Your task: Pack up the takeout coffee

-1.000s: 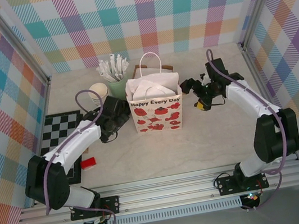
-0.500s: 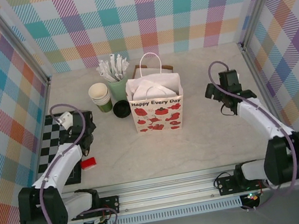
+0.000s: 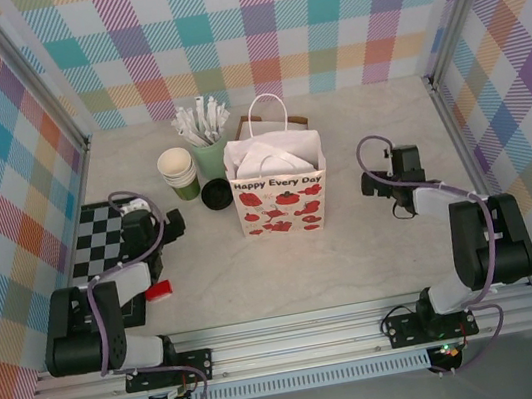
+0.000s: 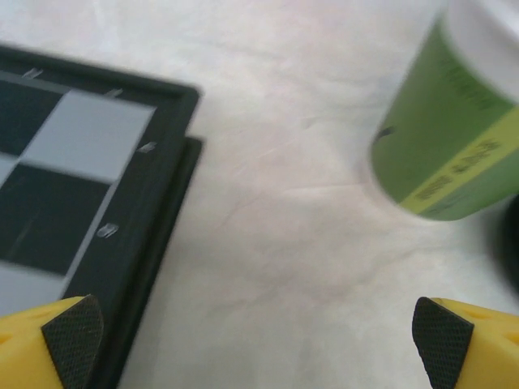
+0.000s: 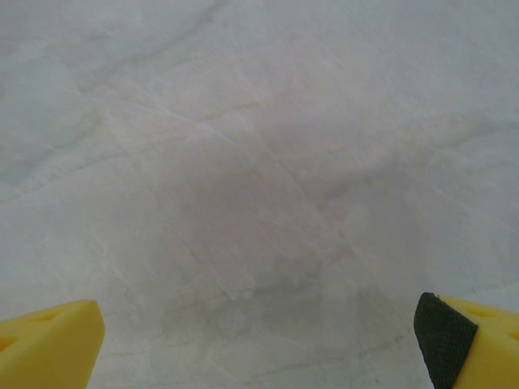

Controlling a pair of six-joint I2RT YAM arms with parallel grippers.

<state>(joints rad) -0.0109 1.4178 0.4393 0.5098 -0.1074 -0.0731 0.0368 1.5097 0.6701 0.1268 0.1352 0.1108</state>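
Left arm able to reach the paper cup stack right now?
Probably yes: the left gripper is open, bare table lies between it and the cup stack, and the chessboard sits off to the side.

Looks like a robot lab test booth, not an actual café: plaid walls [image 3: 259, 28] on aluminium framing [image 3: 299, 341], a marble-look tabletop [image 3: 354, 246], and staged props like a paper bag [image 3: 280, 207] and a chessboard [image 3: 100, 236].

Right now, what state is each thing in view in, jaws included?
paper bag, upright, mouth open, white paper inside
cup stack, upright, lidless
black lid, lying loose beside the bag
sachet cup, upright, full
chessboard, lying flat
left gripper, jaws wide open, empty
right gripper, jaws wide open, empty
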